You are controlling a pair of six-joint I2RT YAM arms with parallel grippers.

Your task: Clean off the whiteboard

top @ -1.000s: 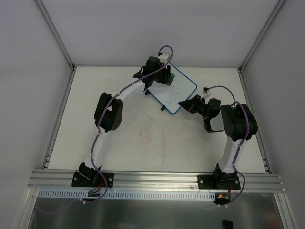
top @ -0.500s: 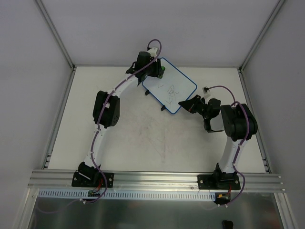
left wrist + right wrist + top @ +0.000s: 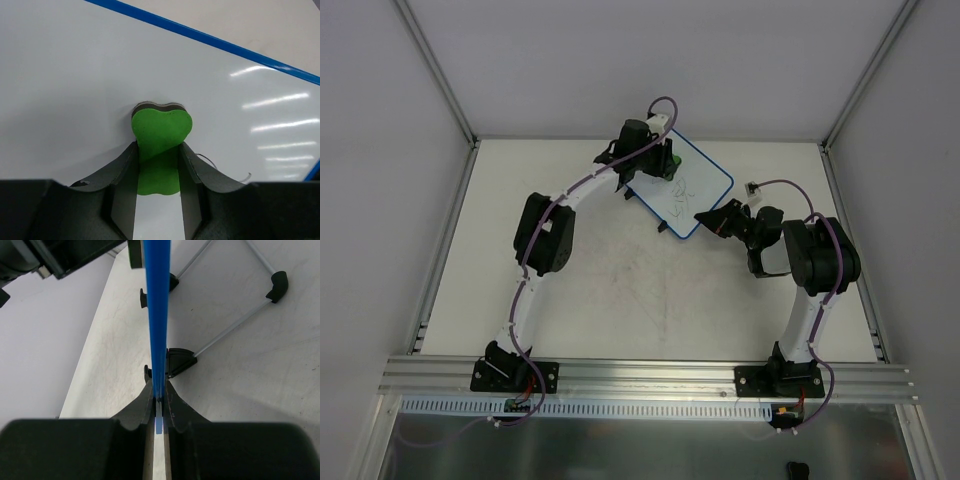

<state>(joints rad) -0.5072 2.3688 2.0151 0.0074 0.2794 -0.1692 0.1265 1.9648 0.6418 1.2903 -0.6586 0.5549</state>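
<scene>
Green eraser [image 3: 161,131] pinched by left gripper [image 3: 157,150], whiteboard [image 3: 156,315] rim by right gripper [image 3: 158,392], clear only from wrists.

The whiteboard [image 3: 75,65] has a smooth, glossy white face, with streaks of light reflecting off it, and a shiny blue rim [image 3: 156,315] that looks plastic. The eraser [image 3: 161,127] is matt green and foam-like, with a thin dark layer at its far end. The left gripper [image 3: 158,150] and right gripper [image 3: 159,396] look like matt black plastic. The table [image 3: 620,290] is matt off-white, scuffed. The near rail [image 3: 650,375] is brushed metal — the stand legs [image 3: 225,330] thin bare wire with black plastic feet [image 3: 277,285].
</scene>
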